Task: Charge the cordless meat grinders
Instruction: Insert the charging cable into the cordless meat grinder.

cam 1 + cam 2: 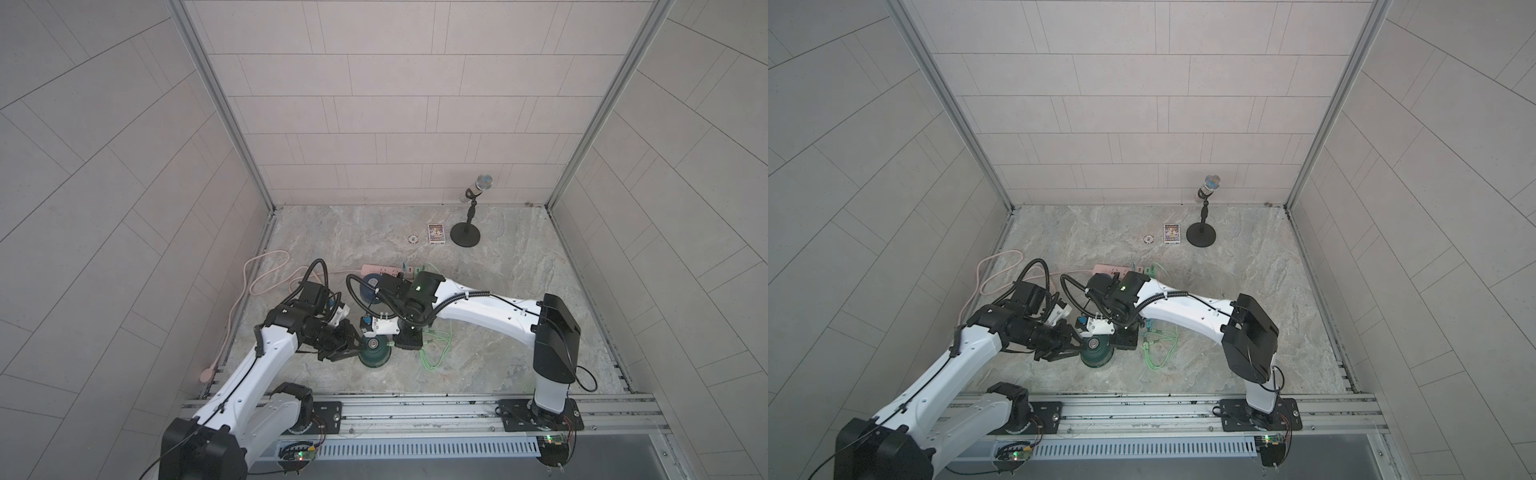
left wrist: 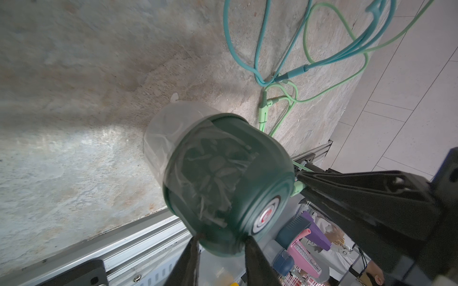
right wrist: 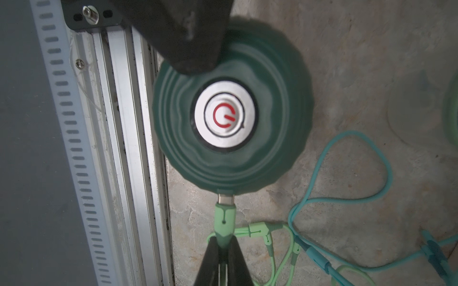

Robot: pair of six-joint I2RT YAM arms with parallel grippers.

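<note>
The dark green meat grinder (image 1: pixel 375 351) stands near the table's front edge, its silver centre with a red power mark (image 3: pixel 224 118) facing up. My left gripper (image 1: pixel 360 350) is open against the grinder's (image 2: pixel 223 183) side, with one finger (image 3: pixel 188 37) lying over the rim. My right gripper (image 3: pixel 223 247) is shut on a light green plug (image 3: pixel 224 218) whose metal tip sits in the grinder's side port. The dark blue meat grinder (image 1: pixel 371 291) stands further back, half hidden by the right arm.
A pink power strip (image 1: pixel 386 271) lies behind the blue grinder, its pink cord (image 1: pixel 257 282) looping left. Light green and teal cables (image 1: pixel 436 349) coil to the right of the green grinder. A microphone stand (image 1: pixel 465 237) and a small card box (image 1: pixel 435 235) stand at the back.
</note>
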